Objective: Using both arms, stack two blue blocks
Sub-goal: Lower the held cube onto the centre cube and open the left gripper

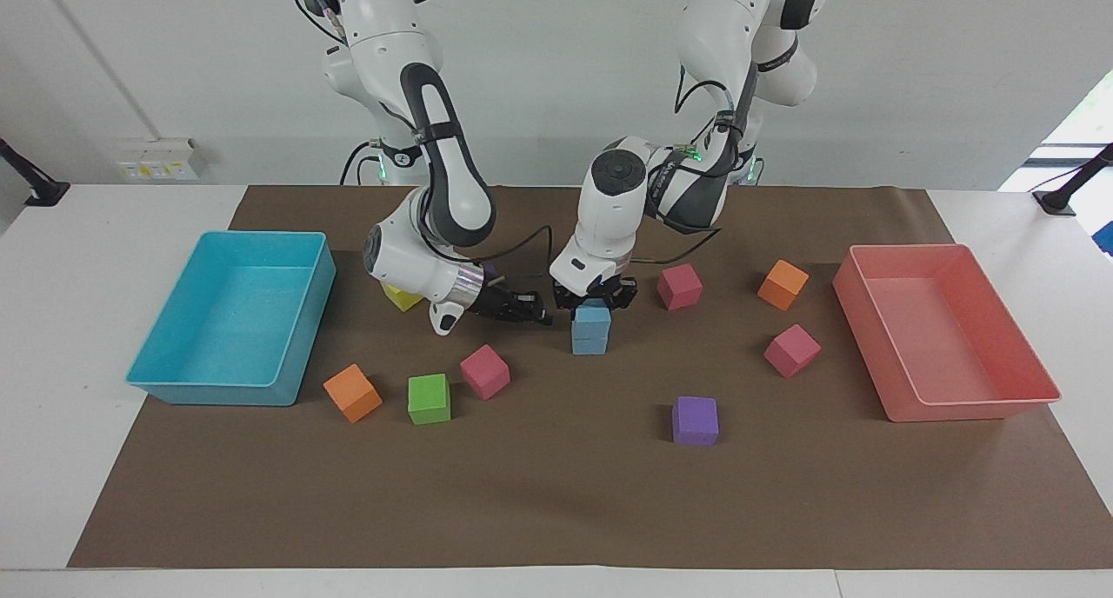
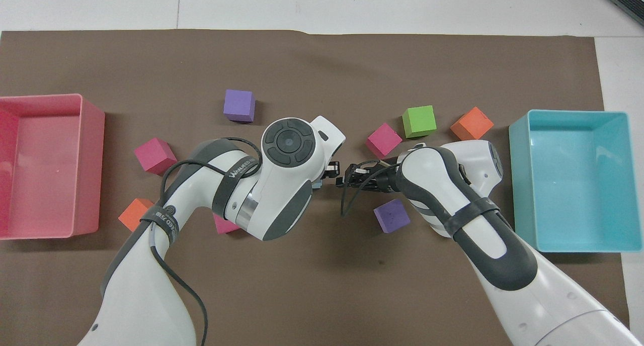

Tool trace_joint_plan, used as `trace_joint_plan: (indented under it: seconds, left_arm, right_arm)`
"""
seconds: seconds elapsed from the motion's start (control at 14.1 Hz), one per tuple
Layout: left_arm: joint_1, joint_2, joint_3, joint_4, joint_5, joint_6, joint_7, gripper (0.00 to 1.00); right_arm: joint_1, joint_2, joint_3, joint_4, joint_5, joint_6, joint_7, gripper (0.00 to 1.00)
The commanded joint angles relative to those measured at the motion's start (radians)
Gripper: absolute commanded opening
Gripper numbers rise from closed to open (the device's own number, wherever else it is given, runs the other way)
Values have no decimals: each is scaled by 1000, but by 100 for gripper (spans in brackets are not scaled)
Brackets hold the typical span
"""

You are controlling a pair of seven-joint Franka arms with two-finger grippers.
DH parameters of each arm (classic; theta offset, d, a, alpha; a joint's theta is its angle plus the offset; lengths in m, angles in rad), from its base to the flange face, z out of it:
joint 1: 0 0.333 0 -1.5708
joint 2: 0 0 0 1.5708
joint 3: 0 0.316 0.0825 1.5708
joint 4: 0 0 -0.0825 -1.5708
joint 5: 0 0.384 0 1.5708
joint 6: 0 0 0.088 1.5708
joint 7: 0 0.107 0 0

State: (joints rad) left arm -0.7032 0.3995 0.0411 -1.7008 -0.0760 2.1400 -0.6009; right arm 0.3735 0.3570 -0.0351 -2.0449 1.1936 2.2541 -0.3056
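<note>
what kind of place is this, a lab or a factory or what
Most likely a robotics lab set up for manipulation trials. Two white arms work at a table covered with brown paper, with coloured foam cubes such as the green one scattered on it, between a turquoise tray and a pink tray.

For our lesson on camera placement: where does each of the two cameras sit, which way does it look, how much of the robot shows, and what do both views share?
Facing view: high across the table, looking at the robots; both arms show from the top, left gripper on the blue blocks, right gripper beside them.
Overhead view: above the robots' end, looking steeply down; both arms enter from the bottom and hide most of the stack.
Shared: turquoise tray, pink tray and green cube, turned half round.
</note>
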Motion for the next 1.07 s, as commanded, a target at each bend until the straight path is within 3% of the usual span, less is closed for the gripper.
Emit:
trace_joint_plan:
  seconds: [0.0, 0.28, 0.71, 0.78, 0.99]
  left_arm:
    - [-19, 27, 19, 26, -8, -20, 0, 24]
    - [-19, 25, 19, 26, -8, -20, 0, 34]
    - [-19, 25, 20, 26, -4, -23, -2, 39]
    - [-19, 25, 20, 26, -4, -22, 0, 46]
    - [-19, 25, 20, 26, -5, -18, 0, 77]
  right_arm:
    - [-2, -12, 6, -18, 34, 21, -30, 0]
    - [-2, -12, 6, -18, 34, 21, -30, 0]
    - [-2, -12, 6, -18, 34, 21, -30, 0]
    - [-2, -12, 6, -18, 34, 21, -30, 0]
    - [-2, -12, 6, -18, 34, 22, -30, 0]
